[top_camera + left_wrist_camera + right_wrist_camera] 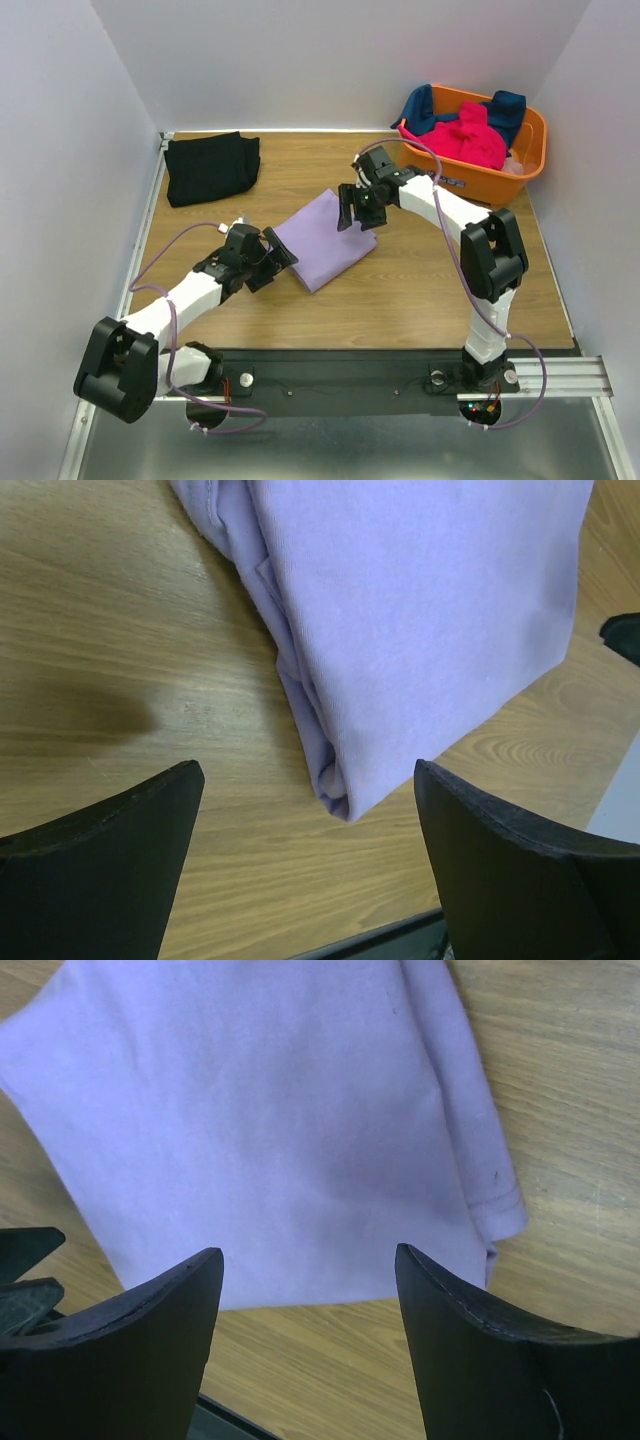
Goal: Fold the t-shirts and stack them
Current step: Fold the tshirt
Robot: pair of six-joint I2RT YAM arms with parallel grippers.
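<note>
At the near-left corner of the folded purple shirt [325, 240], the left gripper [305, 767] has its jaws wide apart, with nothing held between them. At the shirt's far-right edge, the right gripper [307, 1250] hangs over the cloth. Its jaws are apart too and hold nothing.

The purple shirt lies flat near the middle of the wooden table [420, 285], folded into a slanted block. Thick layers show along its left side.

A folded black shirt [212, 167] sits well apart from the purple shirt, to its left and further back. Behind the purple shirt and to its right stands an orange basket [535, 140]. A pink shirt [468, 137] and a dark blue shirt [508, 108] are heaped inside it.

Wood shows all around the purple shirt, most of it in front and to the right. White walls stand past the table's back and sides.
</note>
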